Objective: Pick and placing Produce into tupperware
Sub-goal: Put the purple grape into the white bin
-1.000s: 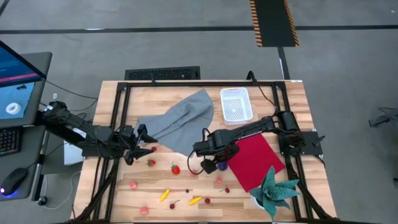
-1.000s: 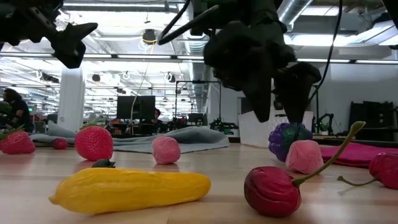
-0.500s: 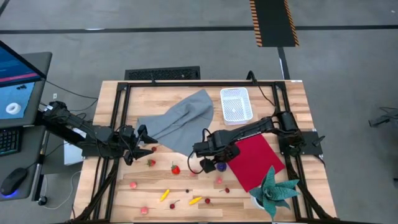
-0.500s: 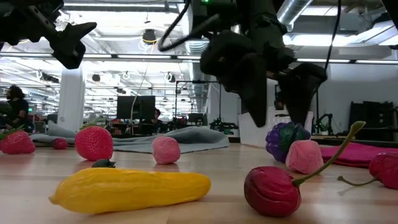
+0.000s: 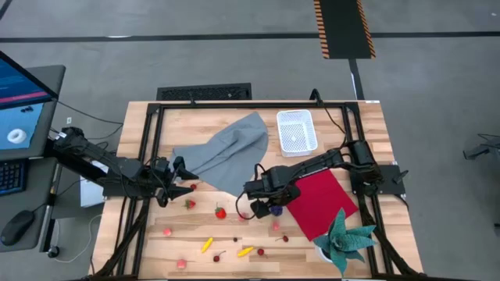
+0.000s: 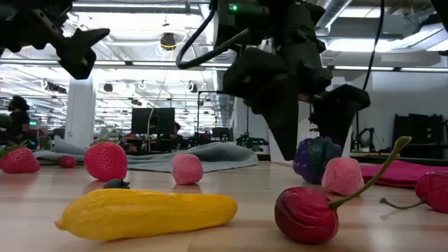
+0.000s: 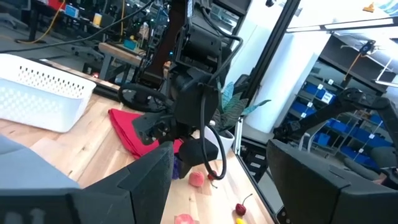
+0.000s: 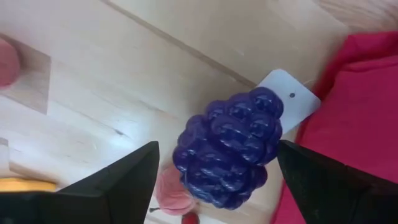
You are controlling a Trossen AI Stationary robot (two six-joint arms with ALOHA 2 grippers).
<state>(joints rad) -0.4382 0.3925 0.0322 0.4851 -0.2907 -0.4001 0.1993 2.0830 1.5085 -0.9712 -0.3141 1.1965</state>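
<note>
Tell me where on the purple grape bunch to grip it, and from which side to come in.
Grip the purple grape bunch across its bulging middle, coming straight down from above. It lies flat on the wood beside the red cloth, tapered toward one end, so the wide part probably gives the firmest hold. The right tool already hangs over it, fingers open on either side. Watch the pink berry close by.

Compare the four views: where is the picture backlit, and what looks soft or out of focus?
Low view: bright ceiling lights behind turn the right gripper into a silhouette; the banana is soft. Right wrist view: grapes fairly crisp, fingers blurred. Left wrist view: near fingers blurred. High view: evenly lit.
</note>
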